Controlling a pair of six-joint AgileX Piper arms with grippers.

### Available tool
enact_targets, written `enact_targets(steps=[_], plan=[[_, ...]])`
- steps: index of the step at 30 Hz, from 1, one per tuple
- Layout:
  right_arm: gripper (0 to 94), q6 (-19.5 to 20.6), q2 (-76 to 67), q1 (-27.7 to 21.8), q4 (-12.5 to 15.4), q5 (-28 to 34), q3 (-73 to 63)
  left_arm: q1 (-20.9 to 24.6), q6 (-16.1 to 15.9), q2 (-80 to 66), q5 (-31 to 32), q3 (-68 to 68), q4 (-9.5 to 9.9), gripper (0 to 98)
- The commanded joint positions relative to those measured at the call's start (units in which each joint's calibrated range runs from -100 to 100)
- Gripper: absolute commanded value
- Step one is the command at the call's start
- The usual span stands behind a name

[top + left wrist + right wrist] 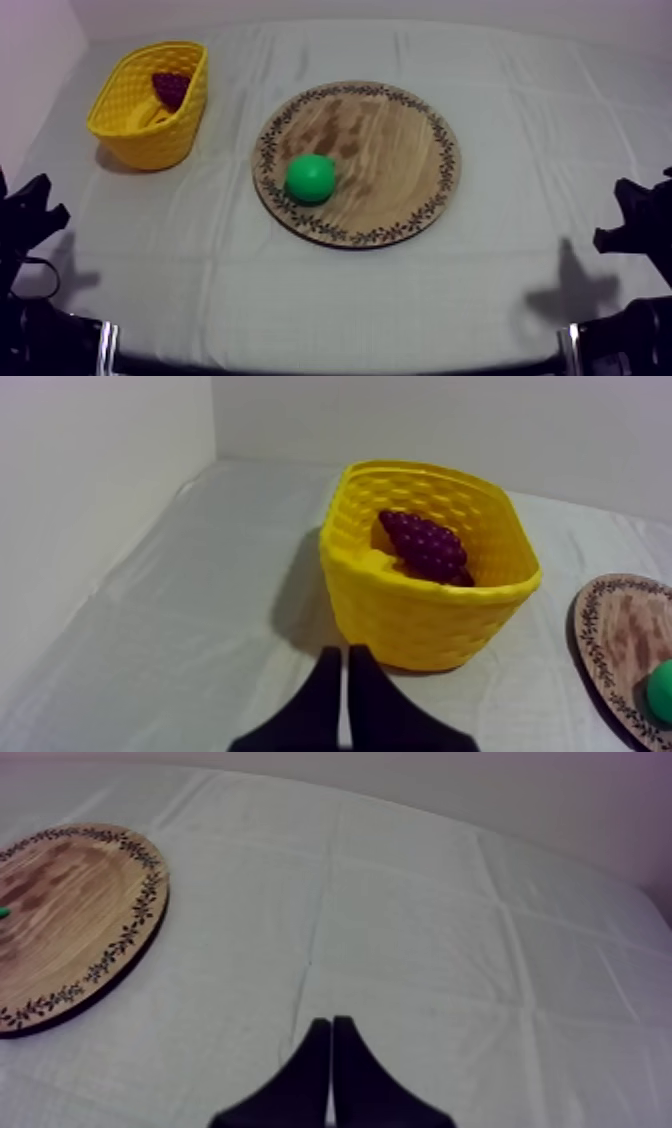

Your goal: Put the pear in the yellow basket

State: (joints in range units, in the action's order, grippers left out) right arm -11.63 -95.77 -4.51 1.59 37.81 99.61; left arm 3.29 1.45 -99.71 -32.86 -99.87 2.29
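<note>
Listing one pear (310,178), green, lying on the board (400,150), on the half nearer the basket (150,145) and just inside the patterned rim; not touched by either arm. From above it reads as almost round, so its long axis cannot be told. Basket: yellow, far on the left side of the table, well apart from the board, already holding grapes (170,88) over something yellow of uncertain kind. Left gripper (345,654): fingers pressed together in a narrow wedge, holding nothing, raised at its own side and facing the basket, with the pear off beyond it toward the table's middle. Right gripper (331,1024): likewise closed and empty, facing bare cloth beside the board's far edge. Judgement: the left arm sits nearer both pear and basket, so it is better placed for the pick; its fingers would need to part first.
</note>
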Motion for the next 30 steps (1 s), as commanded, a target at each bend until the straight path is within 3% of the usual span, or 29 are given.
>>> enact_targets(steps=[1, 30], plan=[[0.5, -0.2, 0.0, 0.0, 0.0, 0.0, 0.1, -0.1, -0.3, 0.0, -0.1, 0.0, -0.02, 0.0], [0.5, -0.2, 0.0, 0.0, 0.0, 0.0, 0.1, 0.8, -2.6, -0.1, -1.7, 0.5, -0.41, 0.0]])
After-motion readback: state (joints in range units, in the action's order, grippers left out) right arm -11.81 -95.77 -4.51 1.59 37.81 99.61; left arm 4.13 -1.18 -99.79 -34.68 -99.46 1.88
